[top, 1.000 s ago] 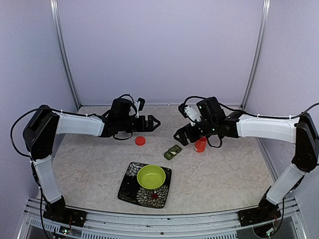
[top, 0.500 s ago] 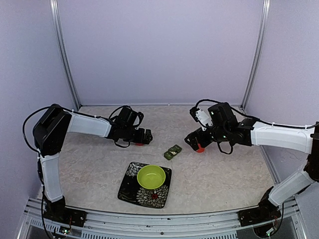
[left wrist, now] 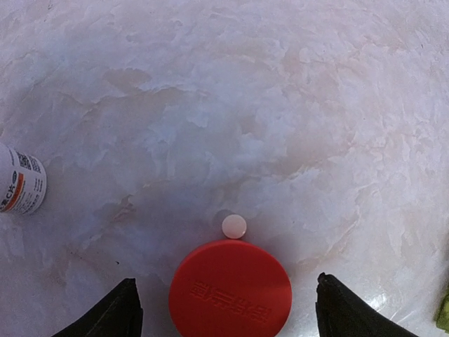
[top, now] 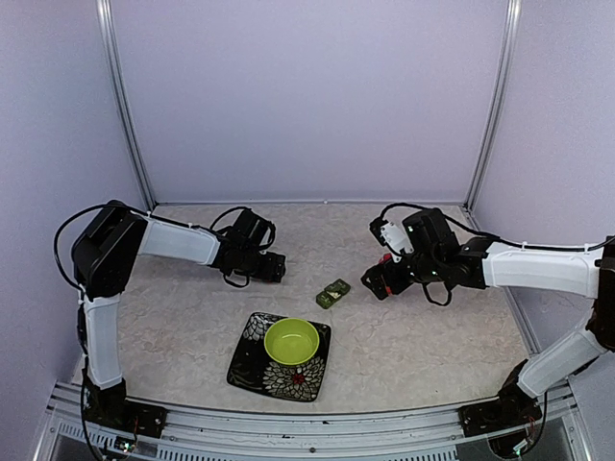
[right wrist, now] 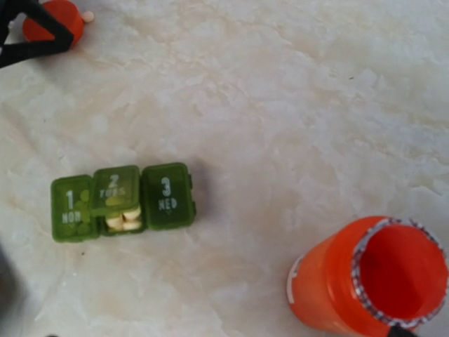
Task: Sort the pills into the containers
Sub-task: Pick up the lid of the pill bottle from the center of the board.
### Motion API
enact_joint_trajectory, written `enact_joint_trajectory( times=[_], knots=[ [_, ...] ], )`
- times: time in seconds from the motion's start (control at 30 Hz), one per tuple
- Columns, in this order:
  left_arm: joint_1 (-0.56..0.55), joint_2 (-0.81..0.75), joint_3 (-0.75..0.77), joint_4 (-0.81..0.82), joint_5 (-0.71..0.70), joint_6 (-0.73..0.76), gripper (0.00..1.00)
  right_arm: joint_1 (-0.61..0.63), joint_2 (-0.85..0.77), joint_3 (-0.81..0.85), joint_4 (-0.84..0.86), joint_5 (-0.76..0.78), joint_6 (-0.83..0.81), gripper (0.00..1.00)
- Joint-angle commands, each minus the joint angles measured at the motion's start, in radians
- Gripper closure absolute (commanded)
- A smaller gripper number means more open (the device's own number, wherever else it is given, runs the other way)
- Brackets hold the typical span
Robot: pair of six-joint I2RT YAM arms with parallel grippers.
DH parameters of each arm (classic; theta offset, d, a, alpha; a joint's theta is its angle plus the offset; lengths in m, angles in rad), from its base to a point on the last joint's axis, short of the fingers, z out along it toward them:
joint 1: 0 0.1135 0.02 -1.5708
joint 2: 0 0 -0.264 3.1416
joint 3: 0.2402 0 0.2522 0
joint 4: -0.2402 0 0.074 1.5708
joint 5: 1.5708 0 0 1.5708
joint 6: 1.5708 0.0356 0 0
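The dark green pillbox lies flat mid-table. Its compartment 2 lid stands ajar over pale pills, while lids 1 and 3 are down. One round white pill rests on the table, touching the far rim of a red cap. My left gripper is open and straddles the cap with a gap on each side. The open orange bottle stands upright right of the pillbox. My right gripper hangs open over it, its fingertips barely showing at the wrist view's bottom edge.
A lime-green bowl sits on a dark flowered square plate near the front edge. Purple walls with metal posts close in the back and sides.
My left gripper has come down and forward onto the red cap, and its jaws have narrowed slightly. The right gripper has moved sideways over the orange bottle, hiding it in the top view.
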Motion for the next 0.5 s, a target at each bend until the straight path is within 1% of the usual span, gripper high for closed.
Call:
enact_joint_trajectory(
  times=[0.0,0.07,0.2,0.47],
  knots=[
    [-0.002,0.026,0.043,-0.016,0.003,0.022,0.21,-0.011,-0.023,-0.015,0.017,0.007,0.014,0.0],
    [-0.003,0.032,0.05,-0.023,0.006,0.025,0.26,-0.013,-0.022,-0.017,0.017,0.008,0.014,0.0],
    [-0.002,0.036,0.054,-0.031,0.006,0.029,0.3,-0.018,-0.02,-0.018,0.015,0.005,0.014,0.0],
    [-0.008,0.053,0.059,-0.051,-0.003,0.035,0.3,-0.025,-0.022,-0.02,0.017,0.0,0.011,0.0]
  ],
)
